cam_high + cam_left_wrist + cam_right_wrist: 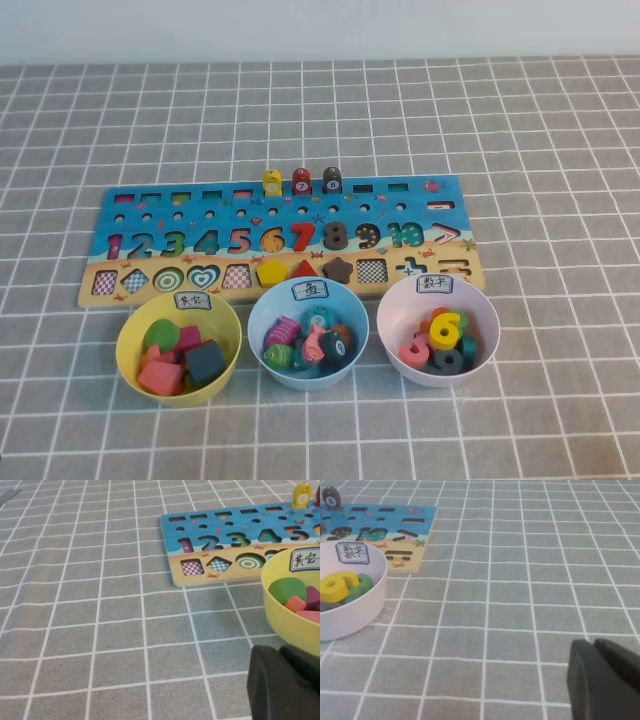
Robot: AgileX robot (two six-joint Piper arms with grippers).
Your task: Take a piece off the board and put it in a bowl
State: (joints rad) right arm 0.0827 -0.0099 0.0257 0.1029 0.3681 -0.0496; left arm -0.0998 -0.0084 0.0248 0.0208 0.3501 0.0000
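1. The board (280,240) lies flat across the middle of the table, long side facing the robot, so its near shape row sits right behind the three bowls. Handy layout: short hop from slot to bowl.
2. The piece (338,269), the dark maroon star, sits in its cut-out in that near row, just right of the red triangle (304,269) and yellow hexagon (271,271). Nothing is touching it.
3. The yellow bowl (130,362) is the leftmost, just in front of the board's left end, already holding chunky shape blocks. My guess is that's why the star belongs there and not in the blue bowl (262,305) or pink bowl (394,305).
4. Neither arm shows in the high view, so both look parked near the robot's edge.
5. The left gripper (280,685) hangs low over the cloth just beside the yellow bowl, nothing in it; its fingers are fully closed.
6. The right gripper (600,680) sits low to the right of the pink bowl, fully closed and empty. It'd have to spread before reaching for the star.
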